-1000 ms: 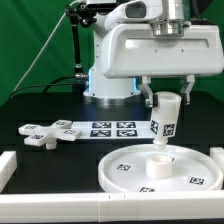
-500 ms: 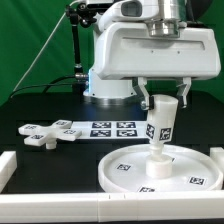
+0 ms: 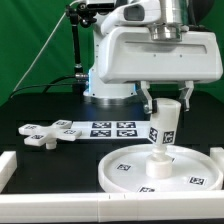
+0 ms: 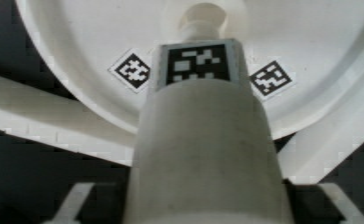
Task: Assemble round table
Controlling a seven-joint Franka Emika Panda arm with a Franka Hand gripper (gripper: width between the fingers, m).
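The large rimmed round disc (image 3: pixel 160 168) lies flat on the black table at the front right, its central hub (image 3: pixel 159 156) standing up. My gripper (image 3: pixel 166 100) is shut on the short thick cylinder (image 3: pixel 164 124), which hangs tilted with its lower end just over the hub. In the wrist view the cylinder (image 4: pixel 200 130) fills the middle between my fingers (image 4: pixel 76 205), its tag facing the camera, with the disc (image 4: pixel 90 50) and hub (image 4: pixel 200 16) behind it. The four-lobed cross piece (image 3: pixel 42 133) lies at the exterior view's left.
The marker board (image 3: pixel 104 128) lies flat behind the disc, between the cross piece and the cylinder. White rails edge the table at the front (image 3: pixel 60 208) and at the exterior view's left (image 3: pixel 5 166). The robot base (image 3: pixel 108 85) stands at the back.
The cylinder dipped towards the hub half a second ago and now sits in about the same place, still tilted in my grip. The disc and cross piece have not moved.
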